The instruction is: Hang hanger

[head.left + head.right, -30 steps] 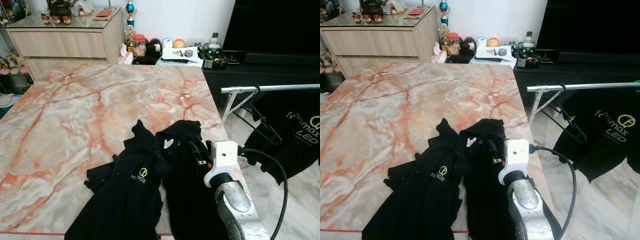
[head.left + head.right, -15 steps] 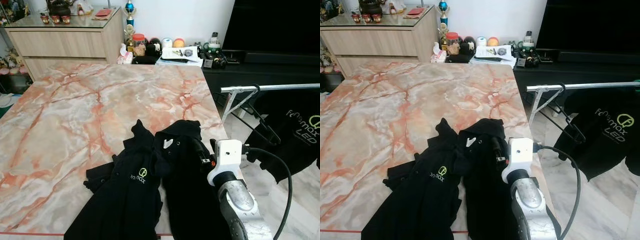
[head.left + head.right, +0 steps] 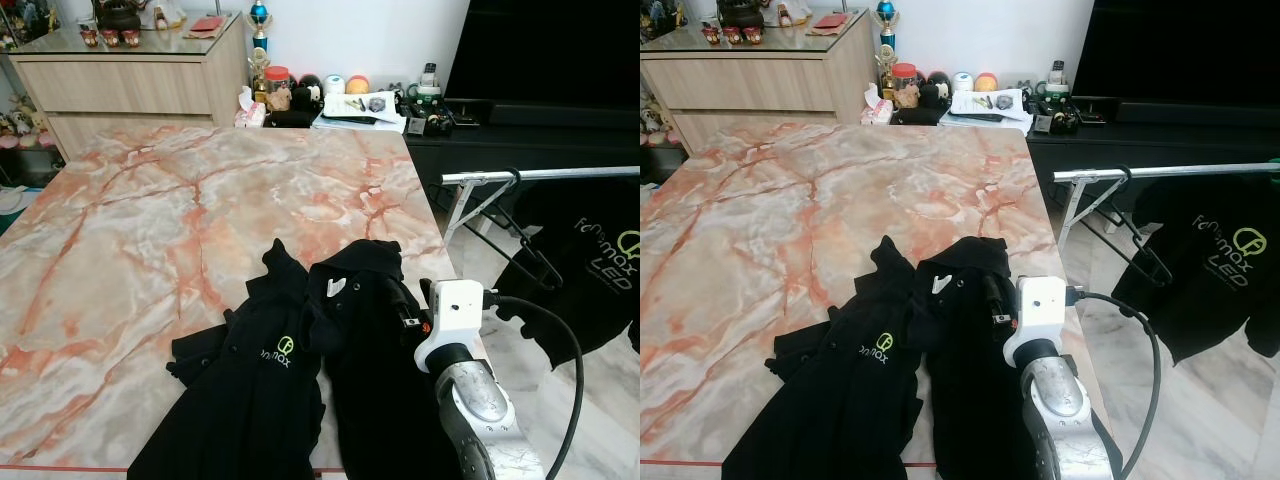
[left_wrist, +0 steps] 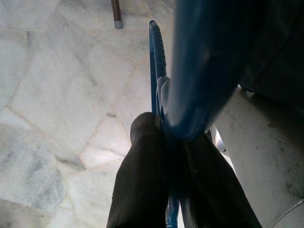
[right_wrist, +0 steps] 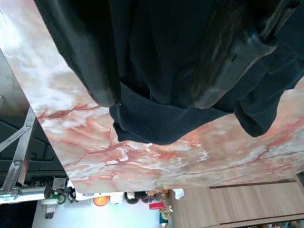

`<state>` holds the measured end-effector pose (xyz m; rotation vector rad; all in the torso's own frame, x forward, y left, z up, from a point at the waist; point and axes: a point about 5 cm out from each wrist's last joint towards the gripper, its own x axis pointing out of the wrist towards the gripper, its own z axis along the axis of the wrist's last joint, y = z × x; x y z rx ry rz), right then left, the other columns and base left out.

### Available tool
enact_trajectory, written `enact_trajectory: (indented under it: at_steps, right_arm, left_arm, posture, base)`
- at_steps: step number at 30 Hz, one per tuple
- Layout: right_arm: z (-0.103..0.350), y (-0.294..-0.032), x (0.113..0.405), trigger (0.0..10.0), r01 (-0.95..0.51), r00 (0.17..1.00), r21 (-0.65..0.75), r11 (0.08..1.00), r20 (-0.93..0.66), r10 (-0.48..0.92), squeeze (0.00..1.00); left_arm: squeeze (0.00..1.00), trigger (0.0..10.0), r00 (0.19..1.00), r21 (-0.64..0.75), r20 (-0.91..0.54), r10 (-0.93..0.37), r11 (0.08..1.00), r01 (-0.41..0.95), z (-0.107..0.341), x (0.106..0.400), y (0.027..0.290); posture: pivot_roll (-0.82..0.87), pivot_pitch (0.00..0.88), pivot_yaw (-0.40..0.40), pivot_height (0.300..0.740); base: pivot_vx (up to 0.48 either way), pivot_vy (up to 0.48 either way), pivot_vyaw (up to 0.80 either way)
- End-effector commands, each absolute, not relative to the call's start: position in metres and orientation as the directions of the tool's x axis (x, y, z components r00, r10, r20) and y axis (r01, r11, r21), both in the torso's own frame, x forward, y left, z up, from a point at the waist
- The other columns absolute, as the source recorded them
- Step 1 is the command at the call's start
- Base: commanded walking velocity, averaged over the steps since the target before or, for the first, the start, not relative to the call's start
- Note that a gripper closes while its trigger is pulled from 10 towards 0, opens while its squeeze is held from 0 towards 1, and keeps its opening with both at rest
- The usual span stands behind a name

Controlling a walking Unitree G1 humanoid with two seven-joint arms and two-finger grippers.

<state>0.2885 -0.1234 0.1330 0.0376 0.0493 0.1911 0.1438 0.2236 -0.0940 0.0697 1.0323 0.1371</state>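
blue hanger between left jaws

Matt black cloth polo shirts lie on a glossy pink-veined marble tabletop; beside the tabletop, a shiny silver metal clothes rail carries another black cloth shirt; behind stands a pale wood-grain sideboard.

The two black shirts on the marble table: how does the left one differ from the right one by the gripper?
The left shirt shows a yellow-green chest logo; the right shirt shows a small white neck tag and no logo. The left shirt lies farther left on the marble table; the right shirt lies along its right edge. The right gripper hovers open over the right shirt's collar, nowhere near the left shirt. Both are black, collared and lying flat.
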Motion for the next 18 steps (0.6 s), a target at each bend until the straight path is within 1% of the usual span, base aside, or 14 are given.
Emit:
enact_trajectory:
  at_steps: [1,18]
  right_arm:
    - [0.1317,-0.1250,0.2893,10.0,-0.181,0.982,0.045,0.982,-0.047,0.183,0.00]
    - [0.1257,-0.1263,0.2889,10.0,-0.176,0.982,0.042,0.983,-0.063,0.179,0.00]
  left_arm:
    - [0.00,10.0,0.484,0.112,-0.865,0.134,0.991,-0.074,-0.0974,0.1360,0.2213]
    - [0.00,10.0,0.484,0.110,-0.865,0.133,0.991,-0.075,-0.0975,0.1358,0.2213]
  posture:
    - [0.04,0.084,-0.011,0.740]
    - [0.05,0.084,-0.011,0.740]
  base:
    - [-0.259,0.000,0.00]
    - [-0.271,0.000,0.00]
